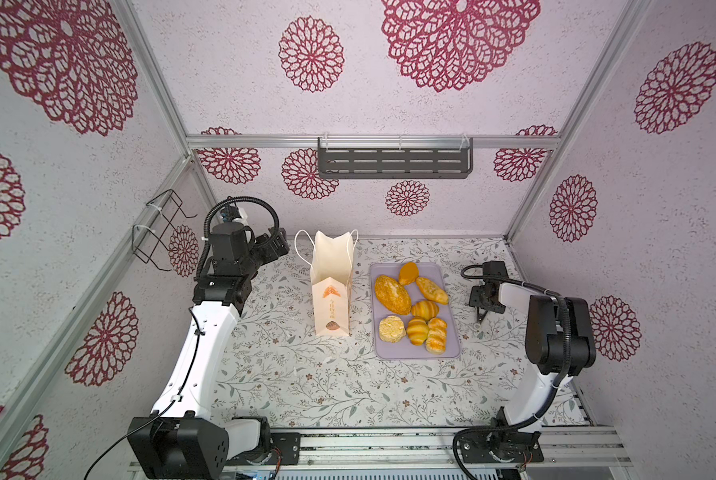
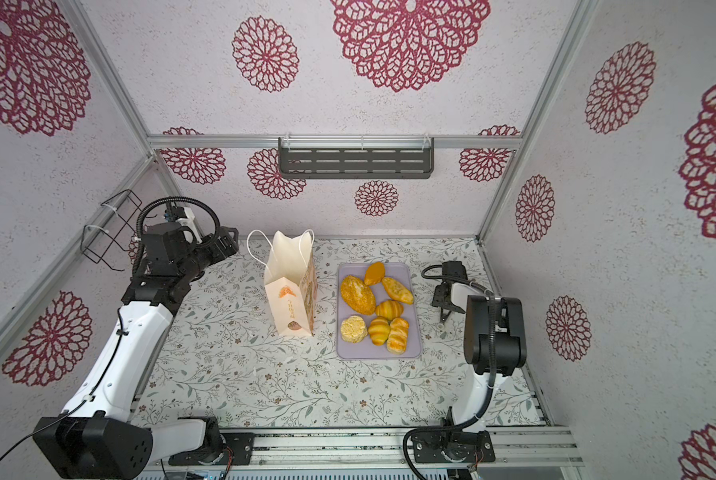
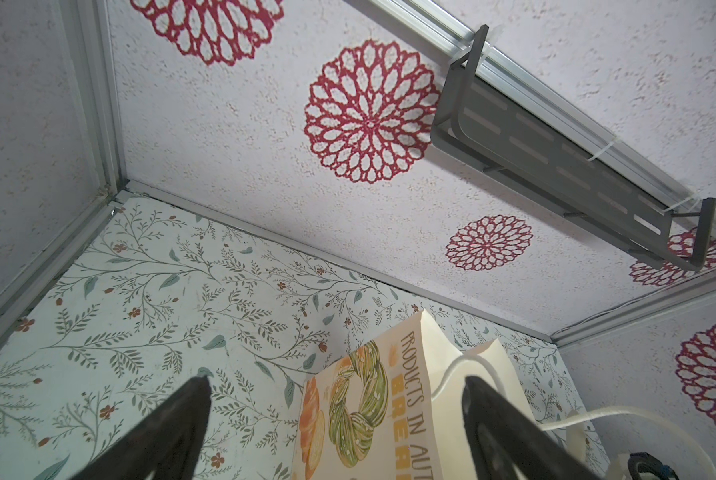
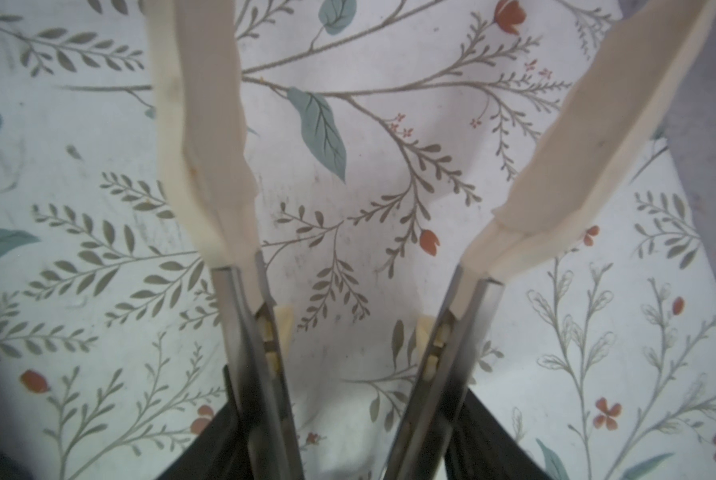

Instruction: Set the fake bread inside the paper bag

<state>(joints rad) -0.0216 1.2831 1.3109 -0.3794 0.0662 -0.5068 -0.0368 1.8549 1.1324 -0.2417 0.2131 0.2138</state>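
Note:
Several glossy golden pieces of fake bread lie on a lilac tray (image 1: 452, 353) in both top views, among them a large oval loaf (image 1: 392, 294) and a pale round bun (image 1: 391, 328). The cream paper bag (image 1: 331, 286) stands upright left of the tray, mouth open and cord handles up. My left gripper (image 1: 281, 245) hovers open beside the bag's upper left. In the left wrist view the bag (image 3: 389, 415) sits between and beyond the black fingers (image 3: 182, 428). My right gripper (image 1: 482, 318) points down at the table right of the tray. Its cream-padded fingers (image 4: 206, 145) are spread with only tablecloth between.
A grey slotted shelf (image 1: 394, 160) hangs on the back wall and a black wire rack (image 1: 157, 232) on the left wall. The floral tabletop (image 1: 306, 374) stretches in front of bag and tray. Patterned walls close in three sides.

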